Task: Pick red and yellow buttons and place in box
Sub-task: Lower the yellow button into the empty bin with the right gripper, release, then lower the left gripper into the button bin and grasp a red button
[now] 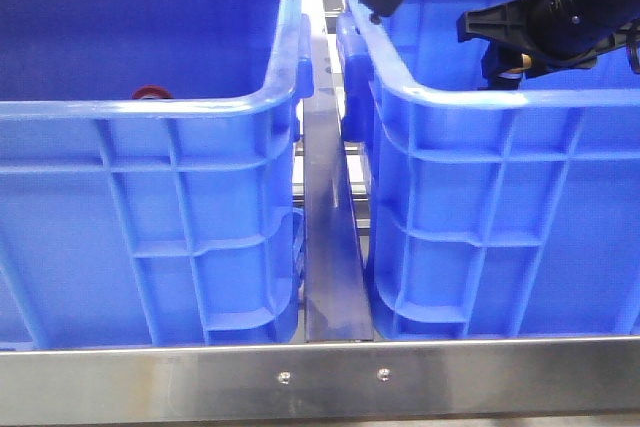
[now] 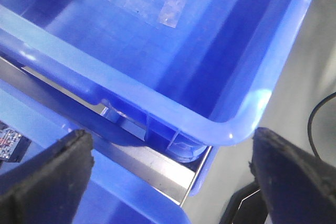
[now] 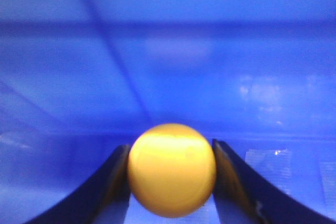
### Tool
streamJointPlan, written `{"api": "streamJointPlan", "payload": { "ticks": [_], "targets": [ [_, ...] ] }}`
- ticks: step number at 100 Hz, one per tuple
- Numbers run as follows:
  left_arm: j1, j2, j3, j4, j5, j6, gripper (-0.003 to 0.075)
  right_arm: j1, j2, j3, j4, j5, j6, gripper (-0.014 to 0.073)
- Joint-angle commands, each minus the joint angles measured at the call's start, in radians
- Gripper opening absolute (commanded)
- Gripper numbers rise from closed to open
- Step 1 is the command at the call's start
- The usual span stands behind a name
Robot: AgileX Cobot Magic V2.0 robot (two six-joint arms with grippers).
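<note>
**Yellow button clamped in the right bin, red one low in the left**

Right gripper [image 3: 171, 182] has its two dark fingers [image 3: 113, 187] pressed against either side of the yellow button [image 3: 171, 170], whose domed orange-yellow cap fills the gap between them. Behind the cap in the right wrist view there is only blurred blue plastic, with a pale patch of clear tape off to one side. In the front view the right arm's black wrist reaches down into the right blue bin [image 1: 500, 217] at its far right part, and a small glint of yellow shows under the black housing, just above the bin's near rim.

Left gripper [image 2: 173, 182] is spread wide, both black fingertips [image 2: 50, 174] standing far apart with nothing between them. It hangs over the near corner of a blue bin, above the steel rail [image 1: 335, 247] that runs between the two bins.

Red button [image 1: 152, 94] lies inside the left blue bin [image 1: 150, 227], only the top of its dark red cap peeking over the near rim. How it rests on the floor of the bin cannot be told, since the wall hides the rest.

Both bins sit side by side on a steel frame [image 1: 320, 379], apart from each other.
</note>
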Motion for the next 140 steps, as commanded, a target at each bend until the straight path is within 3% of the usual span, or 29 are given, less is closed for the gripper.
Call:
{"api": "streamJointPlan", "payload": {
  "ticks": [1, 19, 26, 35, 41, 51, 90, 129, 140],
  "targets": [
    [-0.007, -0.037, -0.029, -0.017, -0.063, -0.004, 0.0576, -0.003, -0.040, -0.032, -0.011, -0.051, -0.008, 0.0120],
    [-0.007, -0.037, -0.029, -0.017, -0.064, -0.004, 0.0576, -0.003, -0.027, -0.032, -0.011, -0.034, -0.008, 0.0122],
    [-0.007, -0.037, -0.029, -0.017, -0.064, -0.004, 0.0576, -0.003, -0.024, -0.032, -0.011, -0.025, -0.008, 0.0167],
    [-0.007, -0.037, -0.029, -0.017, -0.064, -0.004, 0.0576, -0.003, -0.024, -0.032, -0.011, -0.012, -0.008, 0.0340],
    [-0.007, -0.037, -0.029, -0.017, -0.064, -0.004, 0.0576, -0.003, -0.024, -0.032, -0.011, -0.011, -0.008, 0.0510],
    [-0.007, -0.037, -0.029, -0.017, -0.064, -0.004, 0.0576, -0.003, -0.026, -0.032, -0.011, -0.012, -0.008, 0.0666],
    [-0.007, -0.037, -0.029, -0.017, -0.069, -0.004, 0.0573, -0.003, -0.203, 0.093, 0.026, -0.006, -0.008, 0.0630],
    [-0.005, -0.039, -0.029, -0.017, -0.072, -0.004, 0.0566, -0.003, -0.666, 0.397, 0.026, -0.006, -0.008, 0.0630],
    [0.005, -0.056, -0.029, -0.005, -0.069, -0.067, 0.0566, -0.003, -0.799, 0.476, 0.026, 0.012, -0.008, 0.0630]
  ]
}}
